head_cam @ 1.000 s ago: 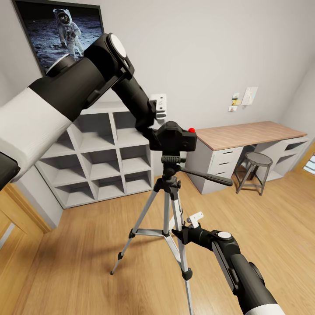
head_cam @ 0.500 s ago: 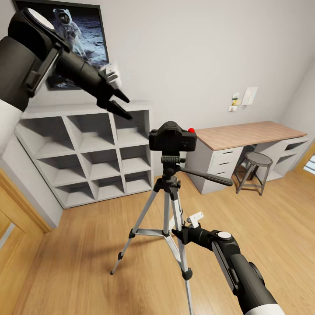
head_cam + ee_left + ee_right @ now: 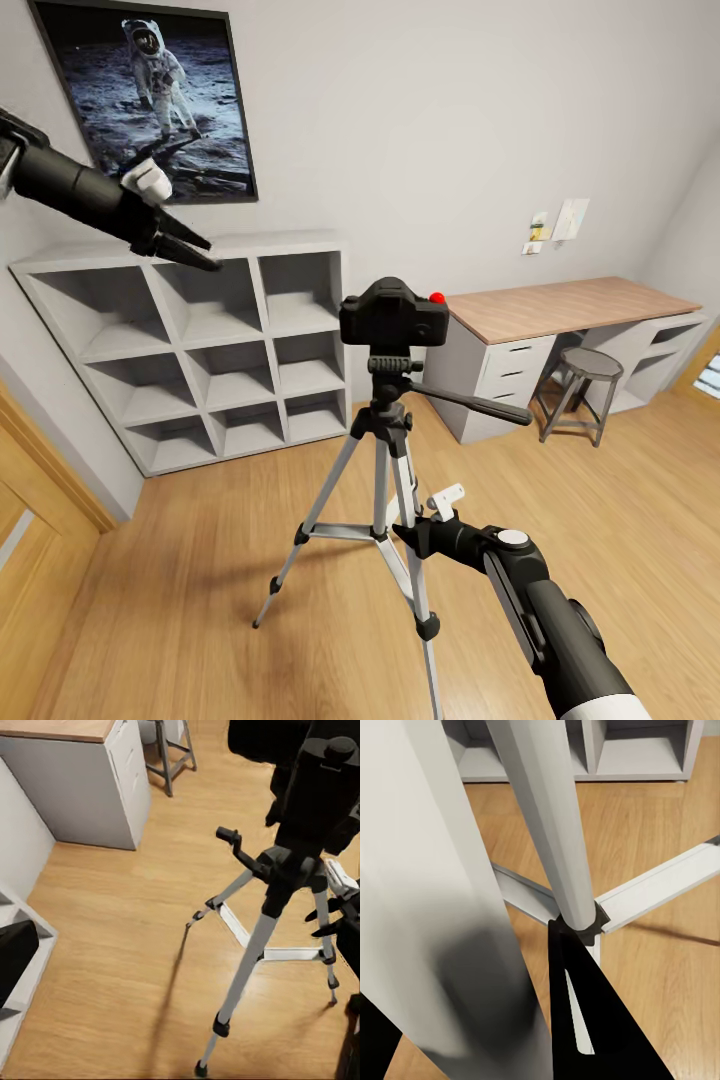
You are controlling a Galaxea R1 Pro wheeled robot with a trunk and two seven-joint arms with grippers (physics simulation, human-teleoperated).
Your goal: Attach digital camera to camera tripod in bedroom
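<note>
now digital camera (image 3: 392,313) sits upright atop camera tripod (image 3: 385,500), pan handle pointing right.

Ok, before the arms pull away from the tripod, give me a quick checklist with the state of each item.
1. Digital camera seated on the head of the camera tripod: ok, it sits upright on top.
2. Left gripper clear of the camera: ok, it is up by the shelf unit, jaws open and empty.
3. Right gripper clear of the tripod legs: not ok, it is low against them; the right wrist view shows a leg right alongside.
4. Right jaws gripping a leg: cannot tell.
5. Tripod feet on the floor: ok.
6. Camera locked to the mount: cannot tell.
</note>
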